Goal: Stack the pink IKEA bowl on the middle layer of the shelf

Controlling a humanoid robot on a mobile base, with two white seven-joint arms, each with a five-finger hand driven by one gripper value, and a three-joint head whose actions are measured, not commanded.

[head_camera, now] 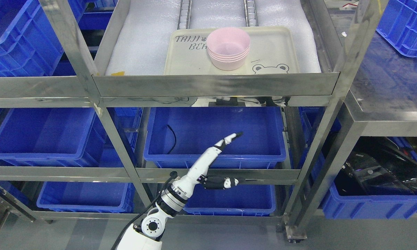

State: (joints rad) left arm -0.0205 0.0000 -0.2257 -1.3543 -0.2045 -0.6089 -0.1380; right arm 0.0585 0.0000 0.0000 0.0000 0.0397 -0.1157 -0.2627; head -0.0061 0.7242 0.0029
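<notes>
Pink bowls sat stacked on a cream tray; at six o'clock, the left hand hung empty, fingers extended.

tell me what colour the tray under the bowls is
Cream tray with grey print, under the pink bowls; head view.

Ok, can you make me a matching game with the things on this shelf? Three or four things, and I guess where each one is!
Things:
1. stack of pink bowls
2. cream tray
3. blue bin
4. left hand

Places or states:
A. lying on the white foam of the upper shelf
B. fingers stretched out, holding nothing
C. sitting on the tray
D. on the lower shelf, below the tray's shelf

Pairs: 1-C, 2-A, 3-D, 4-B
</notes>
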